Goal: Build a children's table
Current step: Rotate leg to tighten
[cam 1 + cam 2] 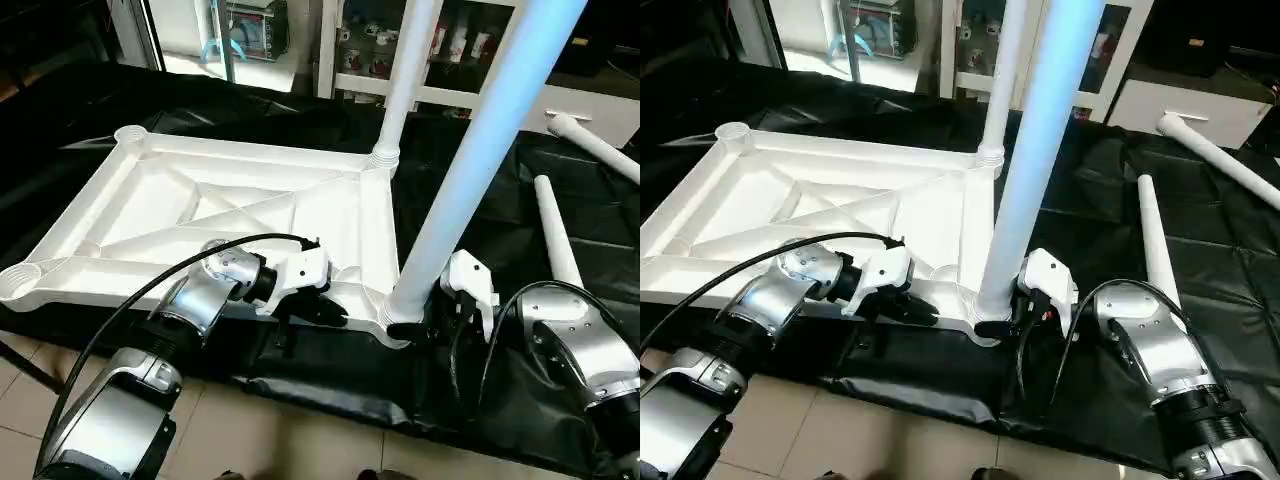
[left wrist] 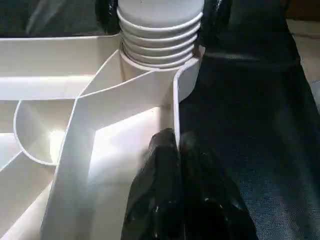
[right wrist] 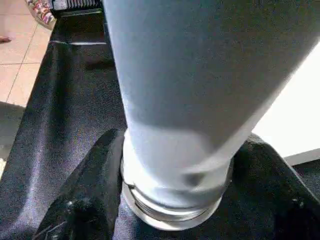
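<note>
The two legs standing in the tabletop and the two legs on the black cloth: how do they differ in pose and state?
The near standing leg and the far standing leg are upright, each seated in a corner socket of the tabletop. The two loose legs lie flat on the black cloth, joined to nothing. The right gripper has its fingers around the near standing leg's base; nothing touches the loose ones. All four are white tapered tubes.
</note>
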